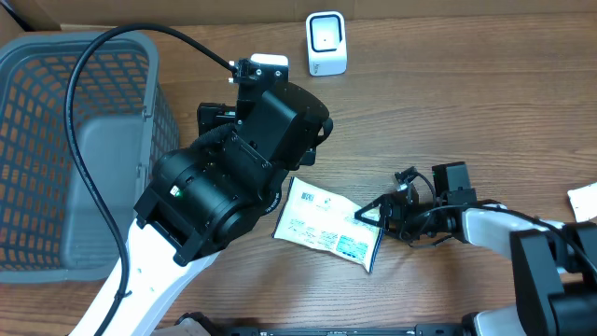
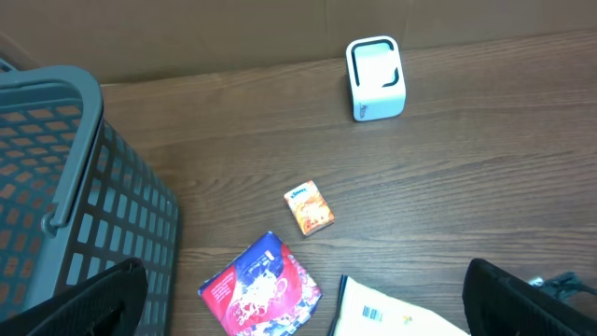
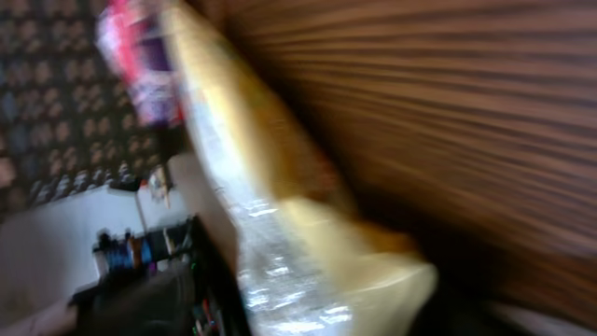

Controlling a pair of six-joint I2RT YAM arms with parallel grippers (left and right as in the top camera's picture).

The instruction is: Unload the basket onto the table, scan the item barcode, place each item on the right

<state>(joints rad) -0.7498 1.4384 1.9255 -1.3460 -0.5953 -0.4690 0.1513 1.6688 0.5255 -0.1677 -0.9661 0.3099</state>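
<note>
The item is a flat white packet point(image 1: 322, 222) with printed labels, lying on the wooden table below centre; its corner also shows in the left wrist view point(image 2: 392, 317). The white scanner point(image 1: 326, 43) stands at the back of the table point(image 2: 375, 78). My right gripper point(image 1: 378, 217) is at the packet's right edge, its fingers on either side of that edge. The right wrist view is blurred, with the shiny packet point(image 3: 280, 215) filling it close up. My left gripper point(image 2: 303, 285) hangs open above the table with nothing between its fingers.
A grey mesh basket point(image 1: 149, 112) fills the left side point(image 2: 56, 93). A red and blue packet point(image 2: 263, 285) and a small orange box point(image 2: 309, 207) lie near the basket, under the left arm. A white object point(image 1: 583, 201) sits at the right edge.
</note>
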